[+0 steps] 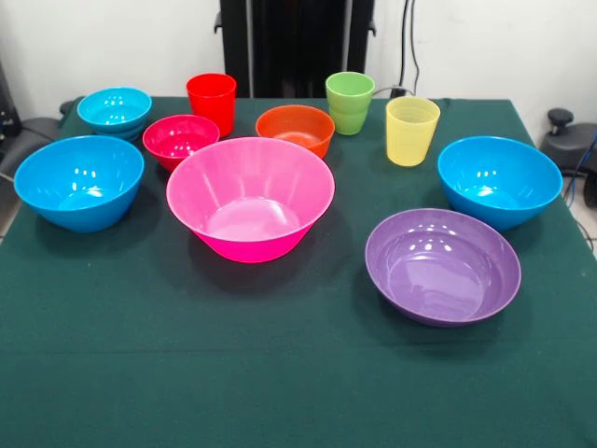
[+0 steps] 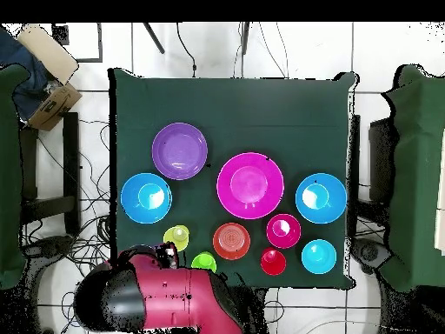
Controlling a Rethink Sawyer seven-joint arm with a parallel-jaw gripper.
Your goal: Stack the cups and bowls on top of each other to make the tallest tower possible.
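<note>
1. We see only two cyan bowls stacked: every other piece sits by itself on the green tabletop [image 1: 280, 373], so there is no tall tower.
2. In the front view, the pink bowl [image 1: 250, 198] sits at the centre, the largest of all, open side up.
3. The purple bowl [image 1: 442, 265] lies near and to the right of it, apart from it.
4. One blue bowl [image 1: 79, 182] sits at the left edge and the other blue bowl [image 1: 499, 181] at the right edge.
5. Behind the pink bowl, we find the magenta-red bowl [image 1: 180, 140] and the orange bowl [image 1: 295, 129]; the two cyan bowls are at the far left.
6. The red cup [image 1: 212, 102], the green cup [image 1: 350, 102] and the yellow cup [image 1: 411, 130] stand upright along the far side, the yellow one furthest right.
7. In the overhead view, the red arm [image 2: 165, 300] lies at the tabletop's bottom edge near the yellow and green cups.
8. We cannot tell whether the tool is wide or narrow.
</note>
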